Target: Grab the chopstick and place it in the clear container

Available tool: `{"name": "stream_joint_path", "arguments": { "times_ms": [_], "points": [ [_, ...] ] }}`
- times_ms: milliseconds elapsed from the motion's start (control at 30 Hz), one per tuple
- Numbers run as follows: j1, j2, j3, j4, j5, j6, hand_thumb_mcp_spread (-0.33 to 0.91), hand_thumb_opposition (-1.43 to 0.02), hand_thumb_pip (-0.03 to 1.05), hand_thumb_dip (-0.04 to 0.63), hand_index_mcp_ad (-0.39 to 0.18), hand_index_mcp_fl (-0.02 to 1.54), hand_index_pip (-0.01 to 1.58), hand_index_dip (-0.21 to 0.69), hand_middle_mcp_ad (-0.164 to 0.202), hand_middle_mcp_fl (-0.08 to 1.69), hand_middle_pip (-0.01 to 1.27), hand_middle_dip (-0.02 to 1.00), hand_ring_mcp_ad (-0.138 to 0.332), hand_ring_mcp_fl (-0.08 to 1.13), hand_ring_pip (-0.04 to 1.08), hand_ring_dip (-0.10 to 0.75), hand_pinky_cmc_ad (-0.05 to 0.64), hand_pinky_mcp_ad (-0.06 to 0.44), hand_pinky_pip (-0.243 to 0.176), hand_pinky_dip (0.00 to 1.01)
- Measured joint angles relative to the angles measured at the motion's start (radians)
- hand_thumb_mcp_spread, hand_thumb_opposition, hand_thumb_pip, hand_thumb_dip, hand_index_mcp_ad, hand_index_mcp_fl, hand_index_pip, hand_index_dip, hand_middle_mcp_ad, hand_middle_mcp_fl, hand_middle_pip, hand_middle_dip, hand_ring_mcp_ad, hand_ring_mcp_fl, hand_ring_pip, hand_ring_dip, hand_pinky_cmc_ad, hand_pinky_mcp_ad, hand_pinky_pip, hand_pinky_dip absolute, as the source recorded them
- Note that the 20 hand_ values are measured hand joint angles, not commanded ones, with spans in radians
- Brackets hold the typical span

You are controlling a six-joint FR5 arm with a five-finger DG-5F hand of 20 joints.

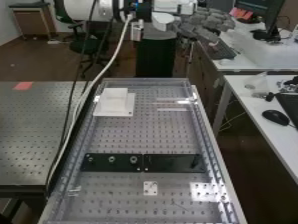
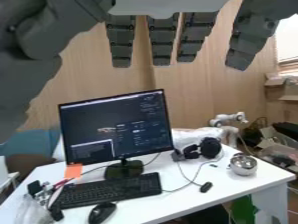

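Chopstick: cannot be picked out with certainty; two thin pale strips (image 1: 173, 109) lie across from the white block (image 1: 114, 95), on the view's right of it, and could be it or mere glare.
Clear container: not certain either; a see-through thing (image 1: 256, 82) sits well to the right of the white block, on the side bench (image 1: 259, 137), and may be a loose wrapper.
Black plates: these (image 1: 173, 162) lie nearer the camera than the white block, on the perforated bench (image 1: 159, 132).
Robot hand: open, fingers (image 2: 161, 40) extended and apart, holding nothing; it (image 1: 193, 25) hangs beyond the white block, higher and towards the view's right.
Grasp risk: if a strip is the chopstick, its thinness against the bench could make the fingers scrape the surface or close on nothing.
Approach risk: coming in low past the white block could knock its edge.
Placing risk: see-through walls are hard to judge, so the chopstick might catch a rim and fall outside.
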Motion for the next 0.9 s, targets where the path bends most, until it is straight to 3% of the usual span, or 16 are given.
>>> {"name": "stream_joint_path", "arguments": {
  "times_ms": [900],
  "points": [
    [0.001, 0.014, -0.020, 0.031, 0.000, -0.008, 0.13, -0.62, 0.44, 0.000, -0.141, 0.11, 0.07, 0.213, 0.075, -0.01, 0.14, 0.22, 0.072, 0.00, 0.09, 0.101, 0.358, 0.328, -0.124, 0.18]
  ]
}}
